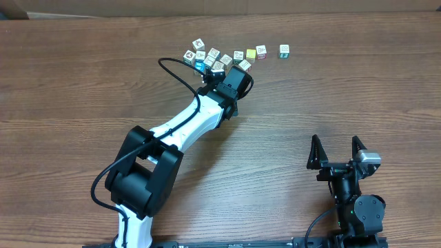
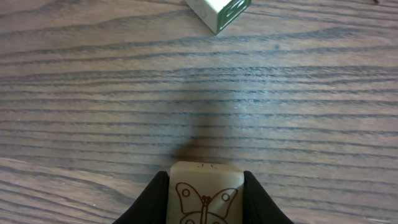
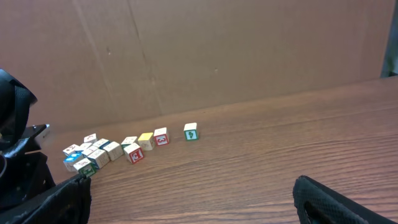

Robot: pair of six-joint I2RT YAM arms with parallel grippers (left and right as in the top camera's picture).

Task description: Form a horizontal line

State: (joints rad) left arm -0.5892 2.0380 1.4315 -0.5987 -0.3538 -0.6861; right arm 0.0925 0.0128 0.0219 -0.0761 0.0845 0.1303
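Observation:
Tiny picture cubes lie at the table's far side. A short row (image 1: 261, 51) of yellow and white cubes runs sideways, with a green-faced cube (image 1: 284, 50) set apart at its right end; the right wrist view shows this row (image 3: 161, 136) too. Left of it sits an irregular cluster (image 1: 207, 56). My left gripper (image 1: 216, 69) is at the cluster's near edge, shut on a cream cube with a butterfly drawing (image 2: 202, 186), the black fingers (image 2: 152, 202) pressing both its sides. My right gripper (image 1: 337, 150) rests far off at the near right, jaws spread wide with nothing between them.
A green-framed cube (image 2: 221, 11) lies on the wood ahead of the held cube. A red-faced cube (image 3: 134, 153) sits just in front of the row. A brown cardboard wall (image 3: 217, 56) stands behind the table.

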